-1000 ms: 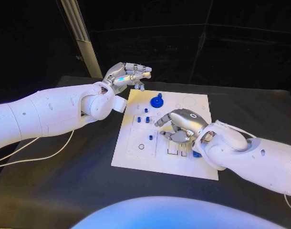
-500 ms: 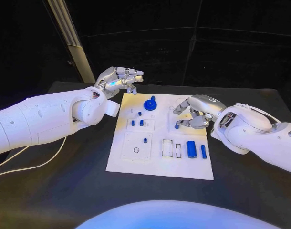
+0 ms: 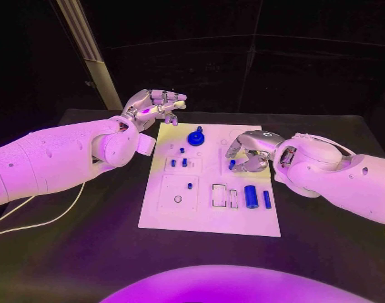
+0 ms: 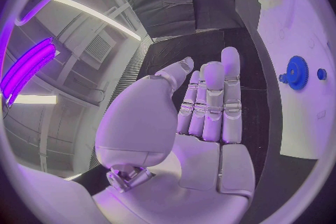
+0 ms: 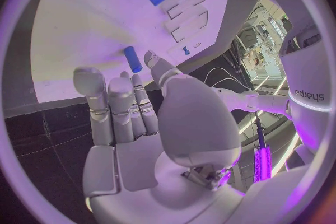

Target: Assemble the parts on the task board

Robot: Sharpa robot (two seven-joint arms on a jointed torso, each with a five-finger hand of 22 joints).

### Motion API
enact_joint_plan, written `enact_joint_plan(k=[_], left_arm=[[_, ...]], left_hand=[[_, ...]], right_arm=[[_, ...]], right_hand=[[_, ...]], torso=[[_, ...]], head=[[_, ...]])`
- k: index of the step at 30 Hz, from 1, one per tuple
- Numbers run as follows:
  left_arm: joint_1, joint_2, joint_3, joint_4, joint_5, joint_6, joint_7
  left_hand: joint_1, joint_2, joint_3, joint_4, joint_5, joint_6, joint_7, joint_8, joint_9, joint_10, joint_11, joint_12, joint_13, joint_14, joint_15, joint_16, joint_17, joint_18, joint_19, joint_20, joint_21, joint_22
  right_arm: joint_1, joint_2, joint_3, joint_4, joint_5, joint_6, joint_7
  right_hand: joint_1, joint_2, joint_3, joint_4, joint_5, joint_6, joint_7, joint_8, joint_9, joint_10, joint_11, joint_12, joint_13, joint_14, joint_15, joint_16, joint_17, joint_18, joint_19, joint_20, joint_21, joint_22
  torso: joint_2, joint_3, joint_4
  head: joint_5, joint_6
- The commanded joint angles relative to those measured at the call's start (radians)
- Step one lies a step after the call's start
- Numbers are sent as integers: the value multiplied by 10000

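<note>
The left hand (image 3: 156,104) hovers off the task board's (image 3: 209,214) far left corner, fingers loosely apart, holding nothing. A gear-shaped part (image 3: 196,137) stands near the far edge. The right hand (image 3: 250,151) hangs over the board's right half (whether its curled fingers pinch the small peg (image 3: 231,165) is unclear). Nearer, a thick cylinder (image 3: 250,196) and thin rod (image 3: 266,199) lie side by side, long axes running near-to-far.

Matt white task board (image 3: 202,208); glossy white plastic arms (image 3: 56,158).

Dim room, several ceiling strips (fisheye-bent edges).
</note>
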Motion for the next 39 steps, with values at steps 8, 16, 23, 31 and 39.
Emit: enact_joint_plan(k=[8,16,23,31,39], left_arm=[[16,10,2,-3,16,208,-11],[16,2,2,-4,16,217,-16],[16,8,2,-55,16,234,-49],[16,17,2,-94,16,243,-61],[16,4,2,-91,16,239,-62]], left_hand=[[-1,109,-38,3,-30,-62,-3,59,-16,-83,-4,34,16,-85,-2,-36,-10,57,69,-15,-61,-9],[-1,109,-38,3,-30,-62,-3,59,-16,-83,-4,34,16,-85,-2,-36,-10,57,69,-15,-61,-9],[1,115,-47,3,-29,-68,-2,62,-16,-96,-3,47,20,-101,0,-49,-37,57,68,-13,-67,-13],[1,115,-47,3,-29,-68,-2,62,-16,-96,-3,47,20,-101,0,-49,-37,57,68,-13,-67,-13],[0,119,-51,5,-28,-68,-2,66,-16,-103,-2,52,21,-111,1,-60,-57,57,66,-12,-71,-15]], right_arm=[[19,276,0,-229,-486,603,-273],[16,301,-3,-241,-923,456,-406],[15,296,-3,-193,-1103,404,-441],[13,282,-3,-96,-1057,-105,-208],[10,24,1,210,-858,-811,117]], right_hand=[[431,559,271,-32,-127,336,-72,143,81,763,-110,607,-16,194,-77,305,39,3,224,-52,256,450],[578,714,888,-126,-367,807,-141,236,126,1233,-221,771,-60,253,-161,666,252,-71,402,-132,571,907],[543,653,1130,-161,-371,984,-170,255,134,1388,-262,804,-59,252,-189,779,283,-87,432,-160,655,1018],[660,791,1571,-270,-446,1494,-265,452,213,1852,-396,982,1,296,-312,1126,525,-166,614,-252,1000,1546],[787,831,1953,-455,-550,1697,-290,518,236,2051,-444,1035,19,260,-366,1182,503,-193,649,-322,1117,1710]], torso=[[-6,-2,6],[-3,0,-11],[-2,5,0],[-7,1,-8],[-8,0,0]], head=[[-69,39],[-63,11],[-54,73],[-52,66],[-29,37]])
